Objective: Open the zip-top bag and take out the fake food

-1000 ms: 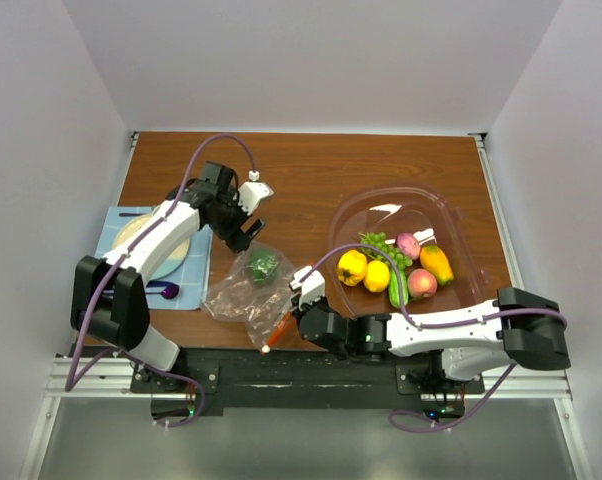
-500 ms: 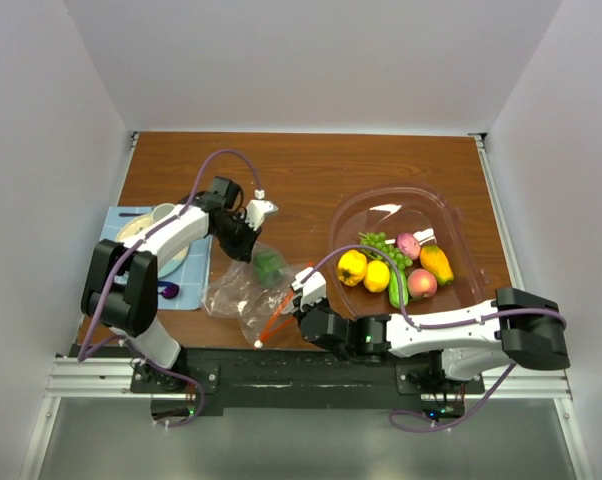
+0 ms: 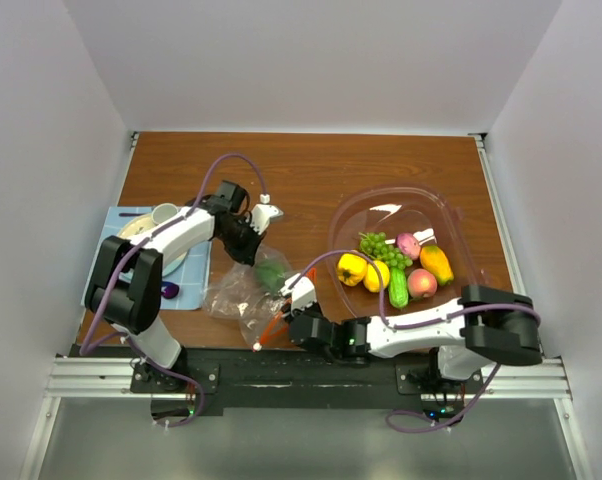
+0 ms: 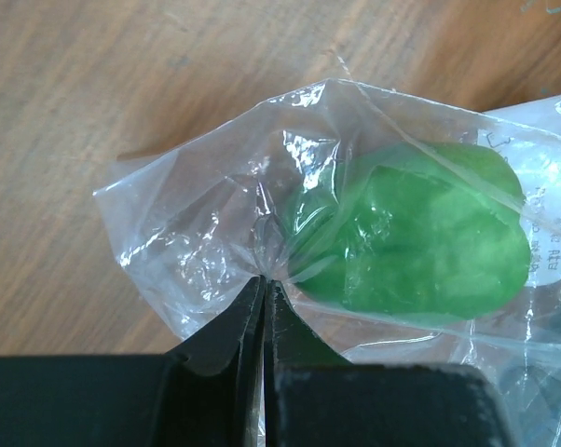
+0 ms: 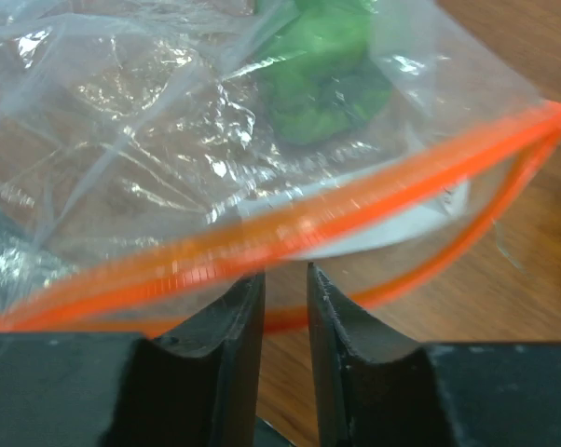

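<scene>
In the top view the zip-top bag (image 3: 239,298) lies crumpled on the brown table (image 3: 311,170), lower left of centre, between the two grippers. The left gripper (image 3: 259,260) comes down on the bag's upper edge; its wrist view shows the jaws pressed together, pinching a fold of the clear film (image 4: 197,233), just left of the green fake food (image 4: 420,237) inside the bag. That green piece sits in the bag's upper right part (image 3: 272,273).

The right gripper (image 3: 284,316) is at the bag's lower right, by the orange zip strip (image 3: 269,331). In its wrist view the fingers (image 5: 229,317) stand slightly apart with a narrow gap, nothing clamped; the strip (image 5: 290,223) runs slantwise across the frame just above the fingertips, and I cannot tell whether it touches them. Behind the strip the film is creased, with the green piece at the top of the frame (image 5: 322,74).

Right of centre in the top view, the clear tub (image 3: 401,190) holds more fake food (image 3: 352,267), yellow, green, pink and orange, well apart from the bag
</scene>
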### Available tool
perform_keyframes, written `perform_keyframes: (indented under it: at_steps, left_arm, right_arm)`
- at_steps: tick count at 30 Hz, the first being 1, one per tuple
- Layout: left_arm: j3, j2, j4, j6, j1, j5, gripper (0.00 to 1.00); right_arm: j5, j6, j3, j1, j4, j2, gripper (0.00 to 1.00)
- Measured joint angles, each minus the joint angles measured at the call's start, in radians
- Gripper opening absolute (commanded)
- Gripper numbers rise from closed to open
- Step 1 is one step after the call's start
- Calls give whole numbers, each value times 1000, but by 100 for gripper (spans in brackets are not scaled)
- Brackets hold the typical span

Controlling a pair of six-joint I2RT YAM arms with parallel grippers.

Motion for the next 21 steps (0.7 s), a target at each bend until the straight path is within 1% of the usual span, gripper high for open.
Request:
perform_keyframes:
  at_steps: [2, 3, 5, 6, 9, 13, 18, 21]
  left_arm:
    - [-5, 0, -1, 0, -11, -2, 6]
    - [-7, 0, 0, 0, -19, -4, 6]
    - [-11, 0, 0, 1, -31, -9, 6]
    - [-13, 0, 0, 1, -37, -11, 6]
    - [-16, 0, -4, 3, -55, -19, 5]
    - [-19, 0, -13, 21, -71, -17, 1]
    - [-31, 0, -41, 56, -75, 2, 0]
    - [-33, 0, -63, 74, -75, 13, 0]
  right_arm:
    - [5, -2, 19, 0, 13, 44, 64]
    - [17, -4, 30, 0, 21, 69, 75]
    - [40, -10, 53, 0, 35, 113, 85]
    - [55, -13, 64, 0, 41, 134, 95]
    - [91, -18, 92, -9, 49, 174, 99]
    - [98, -30, 114, -61, 65, 196, 99]
    - [79, -57, 130, -131, 106, 211, 99]
    - [60, -70, 152, -143, 126, 244, 99]
